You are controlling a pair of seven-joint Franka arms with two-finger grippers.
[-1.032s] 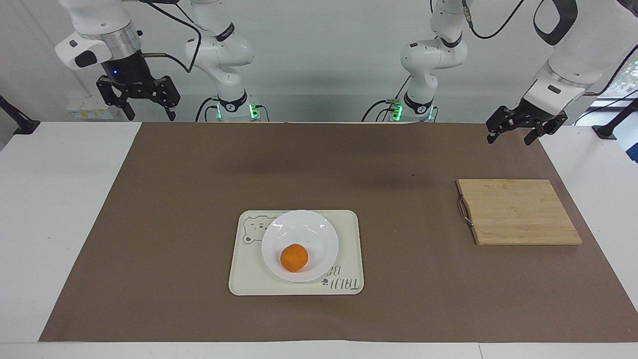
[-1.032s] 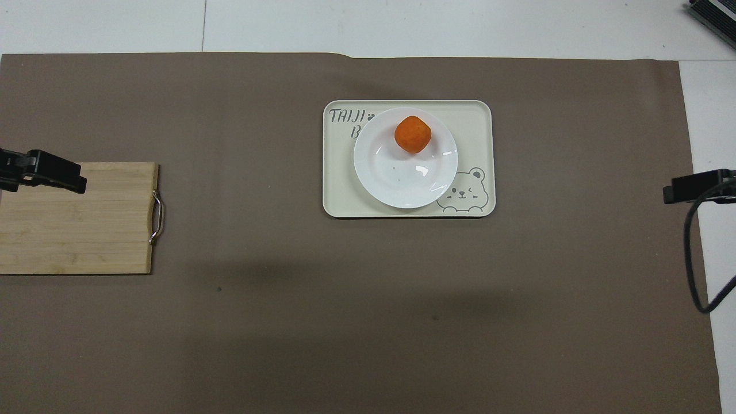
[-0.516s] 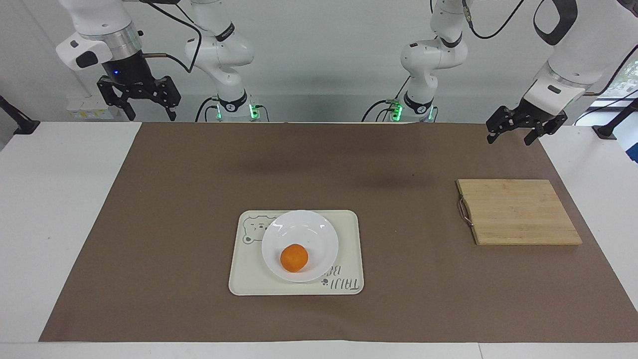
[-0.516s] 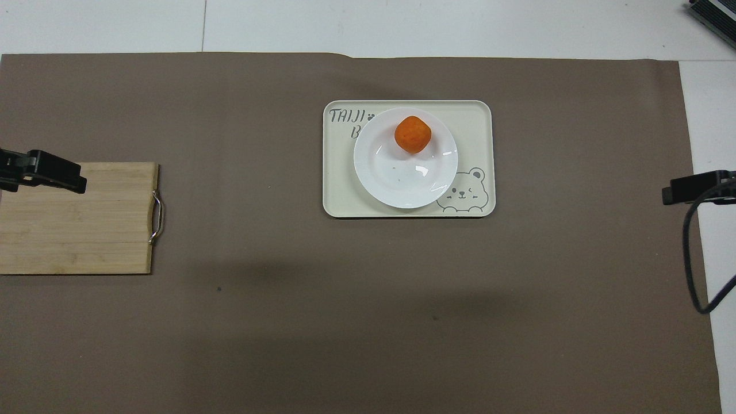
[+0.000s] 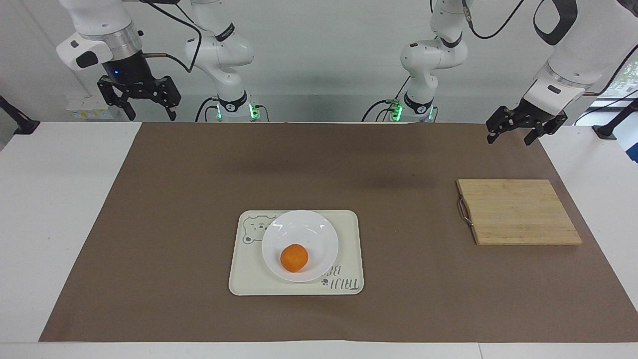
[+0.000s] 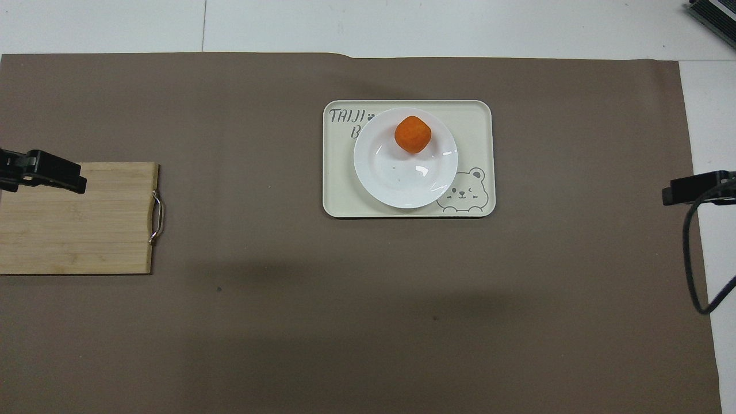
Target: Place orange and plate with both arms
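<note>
The orange [image 5: 294,258] [image 6: 413,134] lies in the white plate [image 5: 319,234] [image 6: 397,184], on the part of it farther from the robots. The plate rests on a cream bear-print tray [image 5: 349,249] [image 6: 477,121] in the middle of the brown mat. My left gripper [image 5: 513,135] hangs open and empty in the air over the mat's edge at the left arm's end, above the robots' side of the cutting board. My right gripper [image 5: 148,112] hangs open and empty, high over the mat's corner by the right arm's base. In the overhead view only a fingertip [image 6: 54,172] of the left gripper and a fingertip [image 6: 693,187] of the right gripper show.
A bamboo cutting board [image 5: 518,212] [image 6: 75,218] with a metal handle [image 5: 464,210] lies at the left arm's end of the mat. Two smaller white arms with green lights [image 5: 227,107] stand at the robots' edge. A black cable [image 6: 693,259] hangs by the right gripper.
The right gripper has stayed in place. The left gripper, orange, plate and tray have stayed in place.
</note>
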